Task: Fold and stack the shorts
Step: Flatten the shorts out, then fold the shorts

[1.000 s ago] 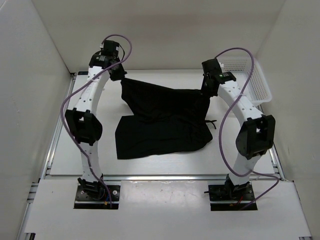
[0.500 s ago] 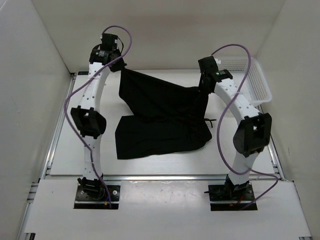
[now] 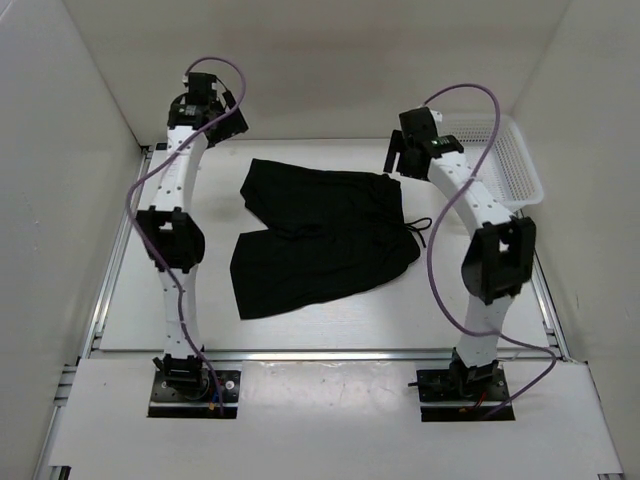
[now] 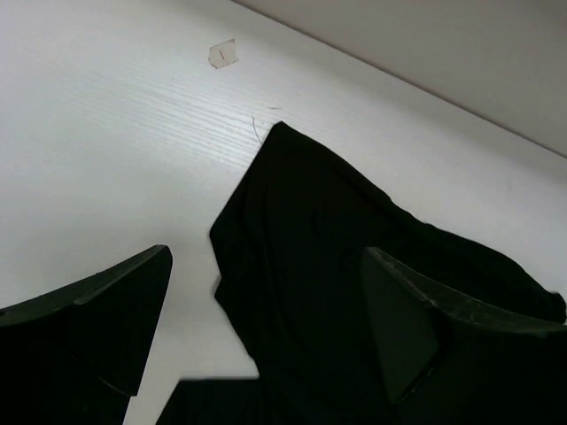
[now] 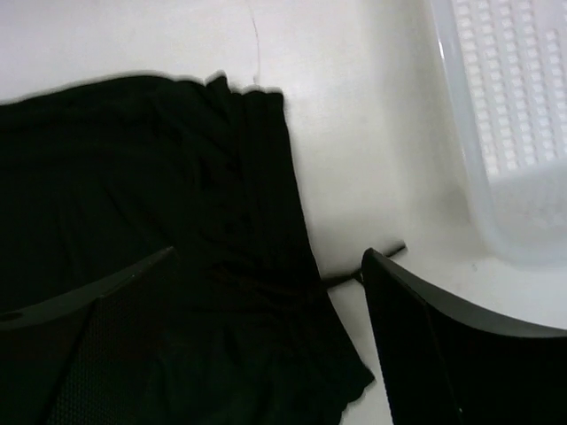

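Your left jaws are wide apart and hold nothing; the wrist view looks down at a slant between them onto a pointed corner of the black shorts [image 4: 310,230], which lies flat on the pale worktop [image 4: 106,133]. Your right jaws are spread too, also holding nothing, and they hang over the gathered waist edge of the shorts [image 5: 133,177]. Just past that edge the drawstring [image 5: 341,279] trails out onto bare worktop. From above, both sets of jaws sit high at the far side, the left one over the far left corner of the cloth and the right one over the far right corner, with neither touching the fabric. The shorts [image 3: 320,240] lie in the middle of the worktop [image 3: 330,325] between the two arms. The waist is to the right, one leg reaches to the far left and the other comes toward the near left, and there is a crease where the two parts meet. The drawstring [image 3: 420,228] loops off the right edge. The white basket [image 3: 515,160] sits in the far right corner, apart from the shorts, and its rim [image 5: 496,133] is beside your right jaws. A small paper scrap [image 4: 224,54] lies on the worktop beyond the left corner of the cloth.
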